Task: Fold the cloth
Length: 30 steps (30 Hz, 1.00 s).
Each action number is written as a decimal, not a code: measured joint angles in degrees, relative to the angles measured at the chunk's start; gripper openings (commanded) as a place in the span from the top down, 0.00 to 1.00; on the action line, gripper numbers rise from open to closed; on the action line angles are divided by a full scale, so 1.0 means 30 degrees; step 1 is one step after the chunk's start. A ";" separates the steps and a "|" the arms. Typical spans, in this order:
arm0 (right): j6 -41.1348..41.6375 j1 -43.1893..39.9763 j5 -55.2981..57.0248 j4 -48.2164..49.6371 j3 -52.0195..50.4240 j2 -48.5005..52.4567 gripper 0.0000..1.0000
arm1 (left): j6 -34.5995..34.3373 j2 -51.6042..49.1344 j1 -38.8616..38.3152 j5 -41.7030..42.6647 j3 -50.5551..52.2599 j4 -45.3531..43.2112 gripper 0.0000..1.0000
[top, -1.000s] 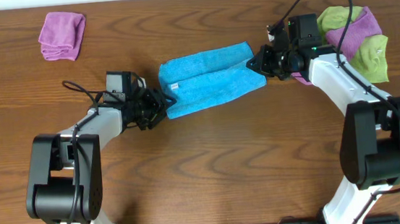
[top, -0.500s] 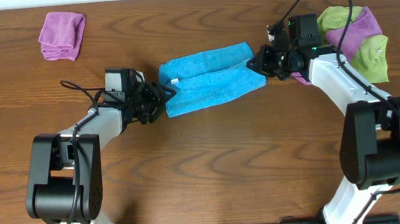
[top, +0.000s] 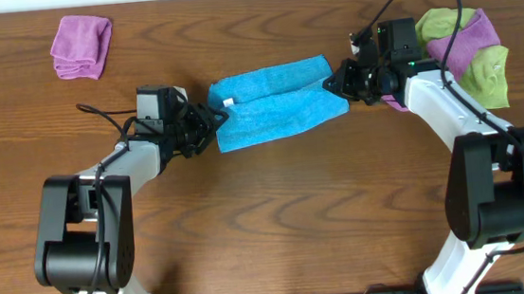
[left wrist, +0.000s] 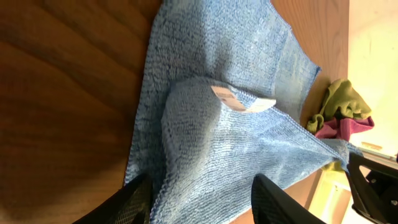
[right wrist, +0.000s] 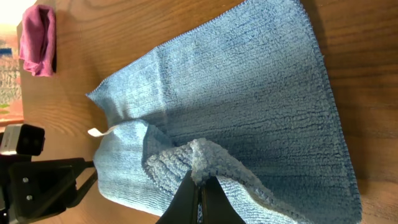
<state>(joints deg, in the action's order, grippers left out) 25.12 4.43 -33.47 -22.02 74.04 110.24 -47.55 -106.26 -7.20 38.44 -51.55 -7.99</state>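
Observation:
The blue cloth [top: 277, 103] lies partly folded lengthwise at the middle of the table. My left gripper [top: 209, 125] is at its left end, open. In the left wrist view its fingers [left wrist: 202, 183] straddle a raised fold of the cloth [left wrist: 205, 130] that carries a white tag [left wrist: 239, 101]. My right gripper [top: 334, 82] is at the cloth's right end. In the right wrist view its fingers [right wrist: 200, 190] are shut on a bunched fold of the cloth [right wrist: 249, 93], lifted a little off the layer below.
A folded purple cloth [top: 81, 46] lies at the far left. A pile of green and purple cloths [top: 470, 48] sits behind my right arm; it also shows in the left wrist view [left wrist: 342, 112]. Bare wooden table [top: 278, 222] lies in front.
My left gripper has moved a little toward the far side along the cloth's left end, and the tagged fold shifted with it. The right arm has not moved.

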 measured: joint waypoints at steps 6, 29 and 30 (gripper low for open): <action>0.0000 0.0000 0.0000 0.0000 0.0000 0.0000 0.98 | 0.0379 -0.0627 0.0000 -0.0168 0.0000 -0.0896 0.48; 0.0007 0.0000 0.0000 -0.0066 0.0000 0.0000 0.98 | -0.0291 -0.1974 -0.0488 -0.0379 0.0022 -0.4095 0.94; 0.0007 0.0000 0.0000 -0.0066 0.0000 0.0000 0.98 | -0.0291 -0.1974 -0.0437 -0.0379 0.0022 -0.4095 0.94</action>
<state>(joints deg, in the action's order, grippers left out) 25.15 4.43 -33.47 -22.22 74.04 110.24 -48.42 -112.18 -8.51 37.30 -51.48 -20.27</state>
